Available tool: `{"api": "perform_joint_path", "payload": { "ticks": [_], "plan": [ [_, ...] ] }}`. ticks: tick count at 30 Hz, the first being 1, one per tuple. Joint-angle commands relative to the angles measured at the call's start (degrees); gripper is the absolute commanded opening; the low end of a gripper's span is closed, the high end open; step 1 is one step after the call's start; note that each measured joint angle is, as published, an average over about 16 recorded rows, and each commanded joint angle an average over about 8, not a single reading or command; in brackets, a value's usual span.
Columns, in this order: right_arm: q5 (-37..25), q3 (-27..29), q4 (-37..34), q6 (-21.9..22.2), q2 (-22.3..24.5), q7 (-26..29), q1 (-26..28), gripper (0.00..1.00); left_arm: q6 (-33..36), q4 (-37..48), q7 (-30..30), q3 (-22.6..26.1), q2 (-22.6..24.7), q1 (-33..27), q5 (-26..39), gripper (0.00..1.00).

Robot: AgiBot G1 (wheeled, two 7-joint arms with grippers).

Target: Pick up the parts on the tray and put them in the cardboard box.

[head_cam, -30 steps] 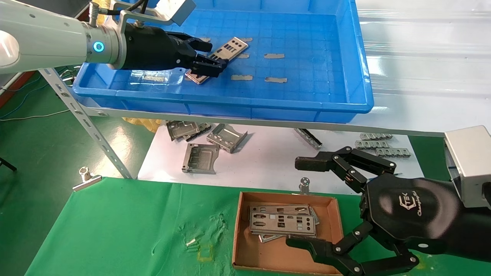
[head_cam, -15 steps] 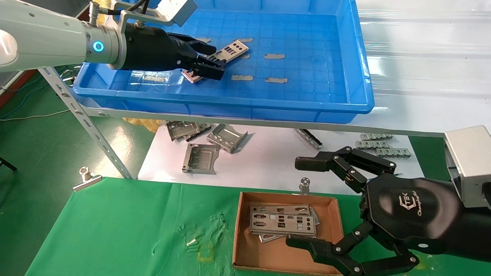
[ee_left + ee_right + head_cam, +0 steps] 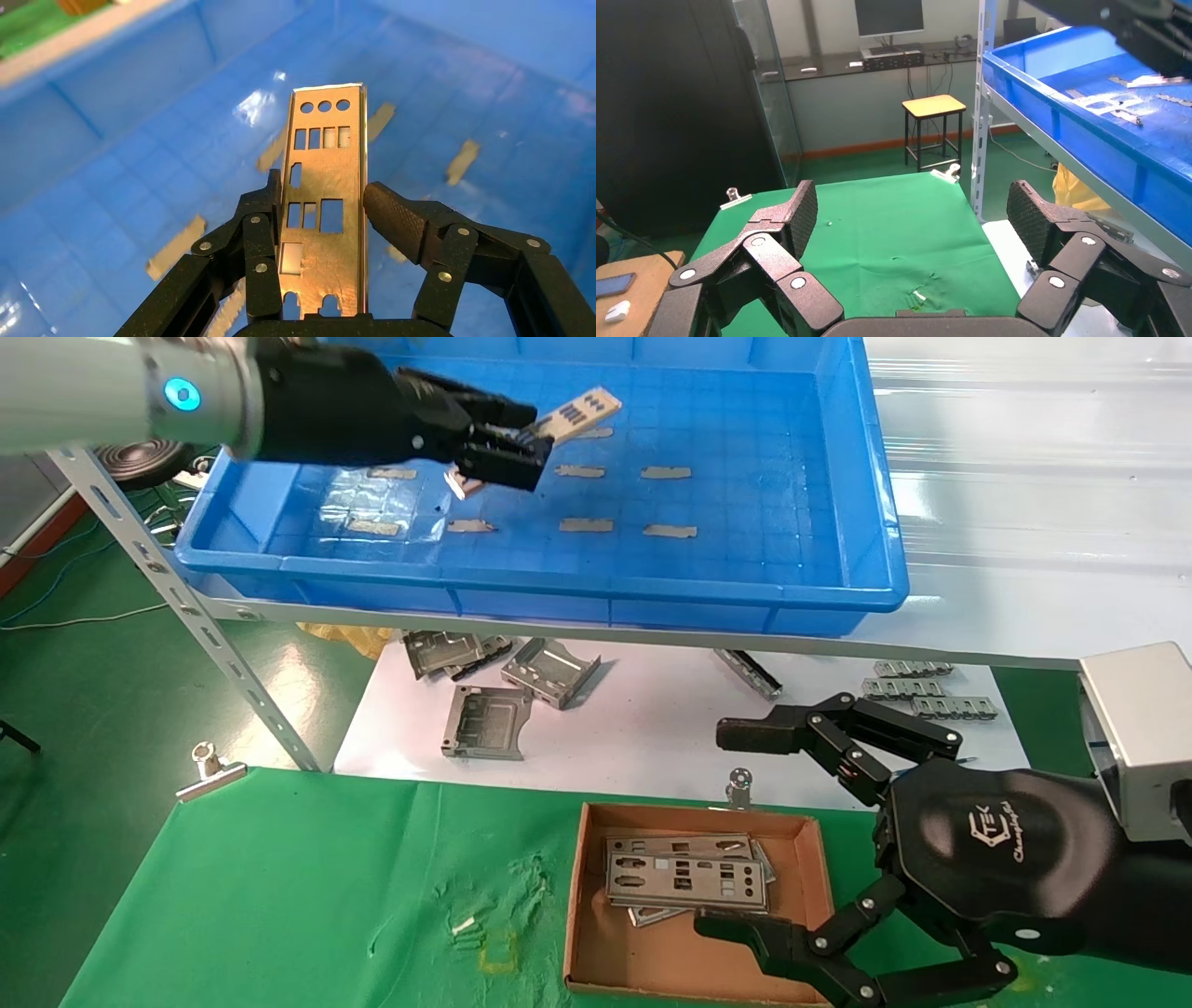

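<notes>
At the head view's upper left, the left gripper (image 3: 498,453) was clamped on one plate (image 3: 579,411) above the tray (image 3: 745,589), its long axis pointing away. The cardboard box (image 3: 810,859) lay lower centre, beside the wide-open right gripper (image 3: 736,831).

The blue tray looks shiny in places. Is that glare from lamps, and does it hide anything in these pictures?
Head view: pale reflections sit on the tray floor at its left end, and the white surface beside it is washed out. Left wrist view: bright glints on the tray floor behind the plate held in the left gripper, whose cutouts stay clear. Right wrist view: white glare on the tray floor at the right, the open right gripper plainly seen.
</notes>
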Motion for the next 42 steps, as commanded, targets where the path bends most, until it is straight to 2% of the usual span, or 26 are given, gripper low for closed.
{"api": "perform_joint_path", "payload": {
  "ticks": [1, 6, 10, 14, 17, 22, 28, 32, 37, 42],
  "plan": [
    [0.0, 0.0, 0.0, 0.0, 0.0, 0.0, 0.0, 1.0, 1.1, 0.0, 0.5, -0.3, -0.5, -0.7, -0.5, 0.0],
    [0.0, 0.0, 0.0, 0.0, 0.0, 0.0, 0.0, 1.0, 6.3, -0.3, 2.1, -1.1, -1.7, -2.1, -1.7, 0.0],
    [0.0, 0.0, 0.0, 0.0, 0.0, 0.0, 0.0, 1.0, 14.0, -1.2, 4.4, -1.5, -2.8, -2.9, -2.7, 0.0],
    [0.0, 0.0, 0.0, 0.0, 0.0, 0.0, 0.0, 1.0, 21.1, -2.5, 7.6, -1.7, -3.8, -2.7, -3.6, 0.0],
    [0.0, 0.0, 0.0, 0.0, 0.0, 0.0, 0.0, 1.0, 23.4, -4.2, 9.2, -1.4, -4.3, -1.7, -4.5, 0.0],
    [0.0, 0.0, 0.0, 0.0, 0.0, 0.0, 0.0, 1.0, 24.4, -12.2, 8.4, 1.1, -5.9, 1.5, -8.1, 0.0],
    [0.0, 0.0, 0.0, 0.0, 0.0, 0.0, 0.0, 1.0, 23.8, -29.0, 1.9, 7.8, -11.1, 5.8, -15.1, 0.0],
    [0.0, 0.0, 0.0, 0.0, 0.0, 0.0, 0.0, 1.0, 22.8, -37.4, -2.1, 11.0, -14.4, 7.9, -17.9, 0.0],
    [0.0, 0.0, 0.0, 0.0, 0.0, 0.0, 0.0, 1.0, 21.3, -42.9, -5.1, 13.3, -15.9, 11.6, -18.7, 0.0],
    [0.0, 0.0, 0.0, 0.0, 0.0, 0.0, 0.0, 1.0, 18.4, -44.5, -6.8, 15.2, -14.8, 15.8, -17.5, 0.0]
  ]
}}
